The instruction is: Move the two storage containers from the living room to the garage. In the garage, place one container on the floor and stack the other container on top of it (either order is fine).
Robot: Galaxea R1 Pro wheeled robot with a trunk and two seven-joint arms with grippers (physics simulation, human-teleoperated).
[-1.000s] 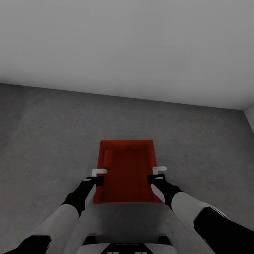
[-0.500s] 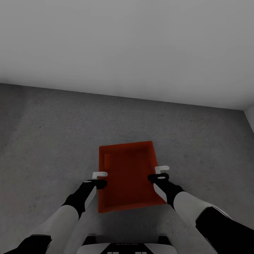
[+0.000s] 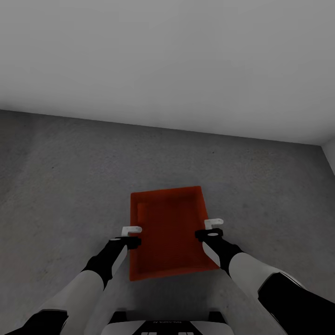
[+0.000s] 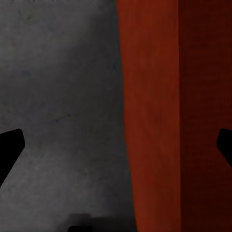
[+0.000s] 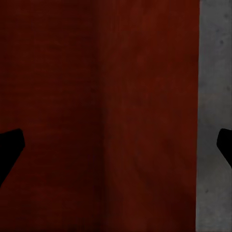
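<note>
Item: one orange-red storage container [image 3: 170, 230], rectangular, lidless, plain-walled, flat-bottomed, interior bare. Location: on the dark grey mottled concrete floor [image 3: 70, 186] of the garage, directly ahead of the robot's base, well short of the plain white-grey wall [image 3: 167, 60] that meets the concrete beyond it. Orientation: long axis running away from the robot, turned slightly so that the near end sits a little toward the robot's right. Left gripper [image 3: 131, 236]: positioned at the container's left long wall, near the midpoint of that wall; in the left wrist view its dark fingertips [image 4: 10, 145] stand wide apart at opposite edges of the picture, straddling the wall's rim [image 4: 180, 116], one over the concrete [image 4: 58, 96] and one over the container's inside, neither visibly pressing on the plastic. Right gripper [image 3: 212, 229]: positioned at the right long wall, opposite the left one; in the right wrist view its fingertips [image 5: 9, 145] are likewise spread wide, with the red wall [image 5: 121, 116] between them and a strip of concrete [image 5: 215, 96] along one side. Both black-and-white forearms reach forward from the lower corners of the head view.
</note>
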